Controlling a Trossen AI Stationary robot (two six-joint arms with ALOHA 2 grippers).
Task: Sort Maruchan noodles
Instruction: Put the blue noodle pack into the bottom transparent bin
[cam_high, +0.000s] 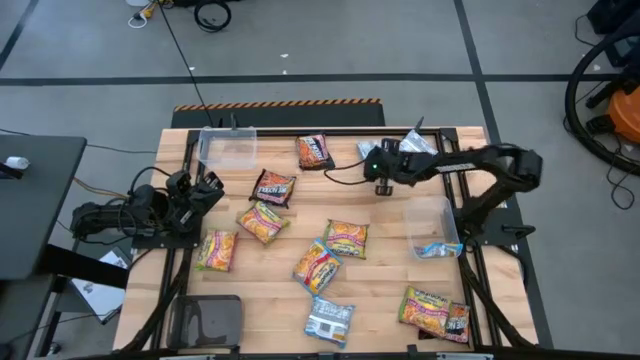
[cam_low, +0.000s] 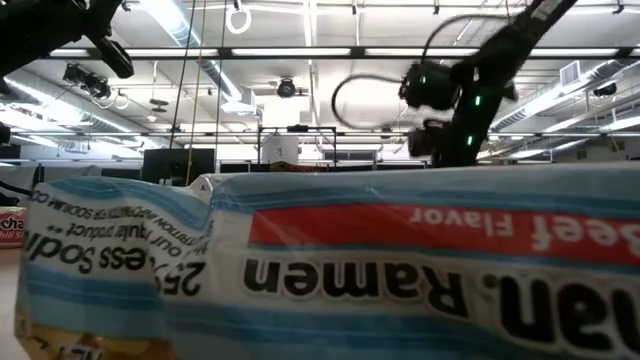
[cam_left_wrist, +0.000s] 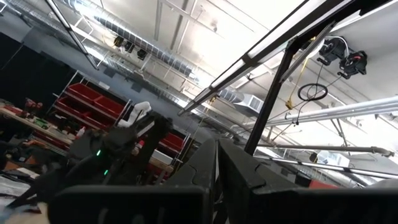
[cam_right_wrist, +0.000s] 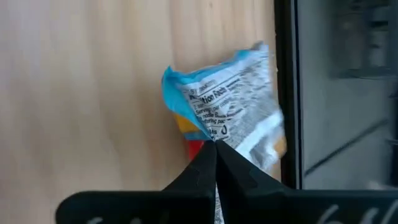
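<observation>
right gripper (cam_right_wrist: 216, 149): fingers pinched together on the edge of a light blue-silver packet (cam_right_wrist: 233, 102), near the table's far edge. In the wrist view the tips met right on the crinkly wrapper, so I'd call it a grab by the edge.

why that grip: guessing here, but a flat packet lying on wood gives nothing to get under, so nipping a raised crinkle or the seam looked like the easy way in.

the packet itself: blue border, silver-white back covered in small print, a bit of orange and red peeking out just beside the fingertips. It looked bunched up and puckered at the pinch.

its spot: up against the dark frame rail (cam_right_wrist: 285, 93) at the table edge, right in front of the right gripper.

clear bin (cam_high: 432, 222): sat on the near side of the right gripper, with what looked like a blue packet already in it. Probably where this one belonged.

other packets: orange-yellow ones (cam_high: 345, 238) lay scattered well away from the right gripper toward the middle of the table, dark ones (cam_high: 274, 187) off to its left.

left gripper (cam_left_wrist: 217, 163): parked at the left edge, fingers closed on nothing, pointed up at the ceiling. Just waiting, I'd say.
</observation>
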